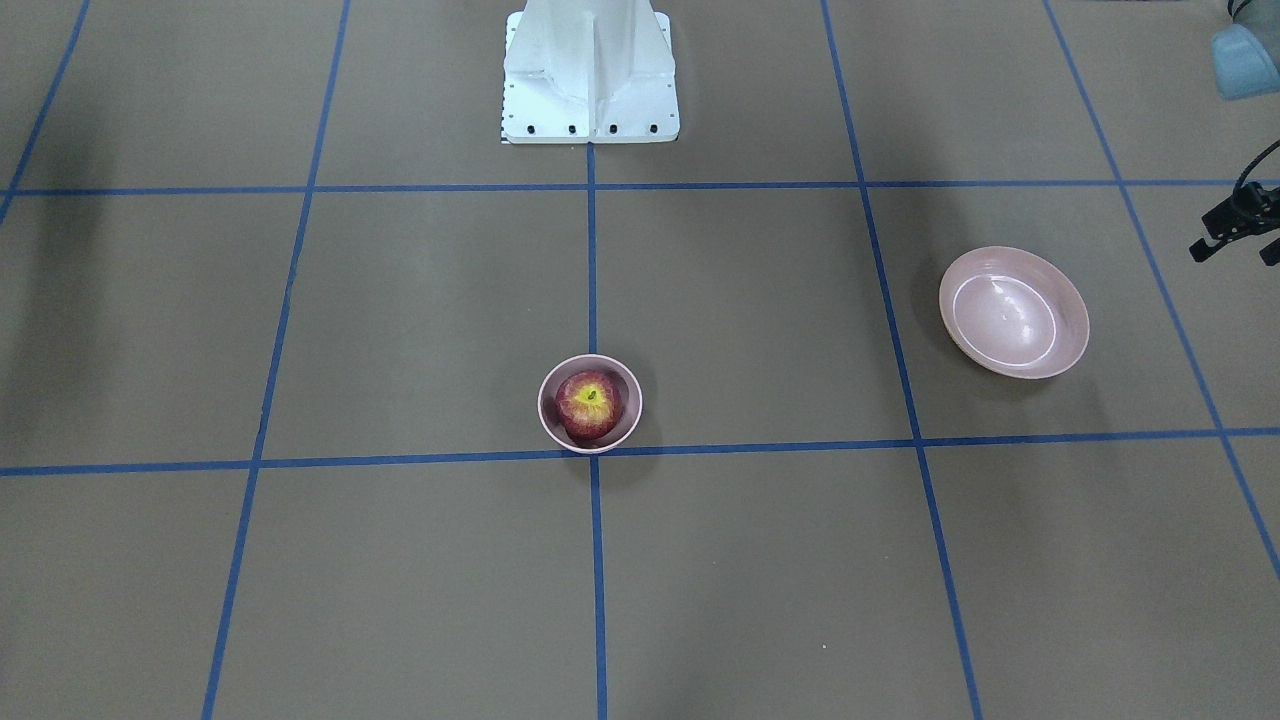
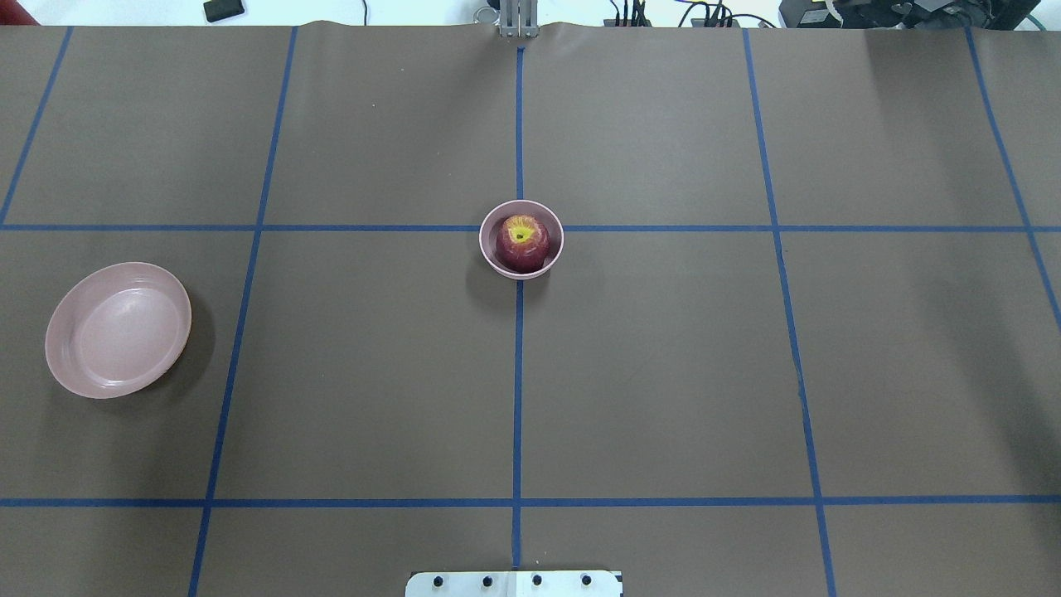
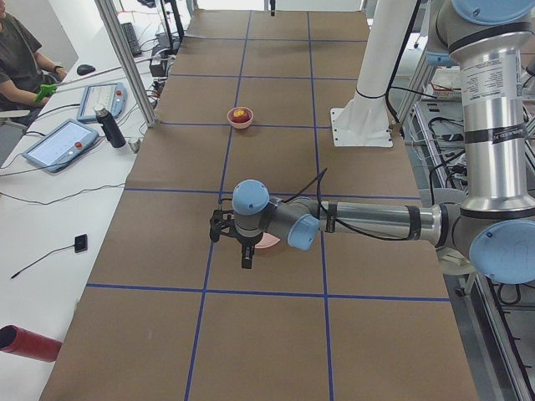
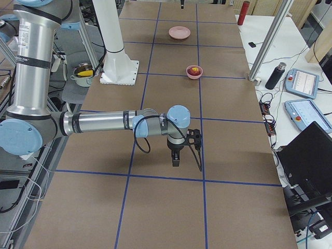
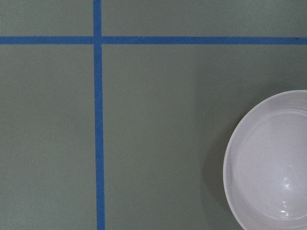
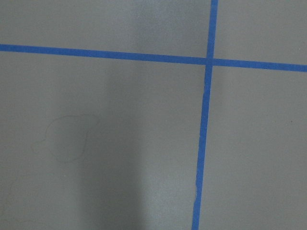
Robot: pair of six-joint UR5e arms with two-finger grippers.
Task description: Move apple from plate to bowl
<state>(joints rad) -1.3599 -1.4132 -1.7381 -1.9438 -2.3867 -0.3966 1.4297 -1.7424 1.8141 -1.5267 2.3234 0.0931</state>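
Note:
The dark-red apple (image 1: 589,404) with its yellow stem patch sits inside the small deep pink bowl (image 1: 632,388) at the table's middle; it also shows in the overhead view (image 2: 522,241). The wide pink plate (image 2: 118,329) lies empty on the robot's left and fills the left wrist view's lower right (image 5: 273,163). The left gripper (image 3: 248,261) hangs above the table beside the plate; it is open. The right gripper (image 4: 176,161) hangs over bare table far from the bowl; it is open too.
The table is brown with a blue tape grid. The white robot base (image 1: 590,70) stands at the robot's edge. A black part of the left arm's tool (image 1: 1235,225) shows at the front view's right edge. Tablets and a bottle (image 4: 273,75) lie on the operators' bench.

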